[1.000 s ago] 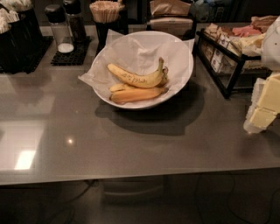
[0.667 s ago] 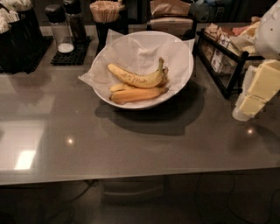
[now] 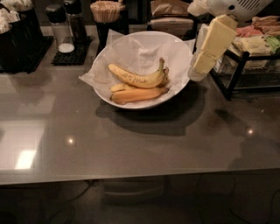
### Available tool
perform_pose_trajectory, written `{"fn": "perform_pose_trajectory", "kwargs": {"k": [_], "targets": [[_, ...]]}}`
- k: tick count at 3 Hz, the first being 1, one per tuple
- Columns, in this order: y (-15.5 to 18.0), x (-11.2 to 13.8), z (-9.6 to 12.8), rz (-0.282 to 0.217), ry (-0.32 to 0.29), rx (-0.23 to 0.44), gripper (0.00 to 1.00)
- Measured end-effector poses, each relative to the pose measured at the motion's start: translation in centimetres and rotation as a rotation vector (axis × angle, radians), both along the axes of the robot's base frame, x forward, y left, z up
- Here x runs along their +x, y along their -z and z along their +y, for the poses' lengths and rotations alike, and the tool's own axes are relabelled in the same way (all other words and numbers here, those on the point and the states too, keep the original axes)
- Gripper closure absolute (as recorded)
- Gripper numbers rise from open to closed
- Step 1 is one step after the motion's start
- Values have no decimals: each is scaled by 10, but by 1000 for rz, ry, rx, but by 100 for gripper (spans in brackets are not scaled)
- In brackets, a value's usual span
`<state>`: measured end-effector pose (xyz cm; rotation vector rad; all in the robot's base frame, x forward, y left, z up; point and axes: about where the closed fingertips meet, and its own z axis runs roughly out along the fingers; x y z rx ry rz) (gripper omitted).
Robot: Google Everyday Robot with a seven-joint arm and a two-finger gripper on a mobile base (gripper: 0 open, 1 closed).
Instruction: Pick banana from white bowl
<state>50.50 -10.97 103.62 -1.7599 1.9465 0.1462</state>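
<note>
We see the gripper [image 3: 199,70] hanging just off the right rim of the white bowl [image 3: 144,106], its cream-yellow body slanting down and to the left from the white arm housing [image 3: 236,6] at the top right corner. A second ago it sat lower and farther right, at the frame's edge in front of the wire rack [image 3: 238,65]. Since then it has swung up and inward, and its tip now hangs in the air by the edge of the crumpled white paper [image 3: 144,50] that lines the bowl. We cannot tell how far the claw is open. It has hold of nothing that we can see.

The banana [image 3: 138,78], curved and yellow with a patch of dark speckles on its side, lies across the middle of the bowl with its stem pointing up and to the right. It is well clear of the gripper and has not moved. Just below it lies a smoother orange-yellow banana [image 3: 138,94], touching it, and the end of a paler, smaller one [image 3: 120,87] shows between them on the left. All three lie as they did before.

The bowl stands on the grey table [image 3: 131,144], casting a shadow toward us. Behind it stand two shakers [image 3: 59,22] on a black mat [image 3: 72,52] and a cup of wooden sticks [image 3: 105,11]. Wrapped packets [image 3: 258,41] fill the rack on the right.
</note>
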Motion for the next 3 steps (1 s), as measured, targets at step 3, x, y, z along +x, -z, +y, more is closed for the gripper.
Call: {"fn": "perform_pose_trajectory", "kwargs": {"k": [3], "targets": [[2,67,41,6,45,212,0]]}}
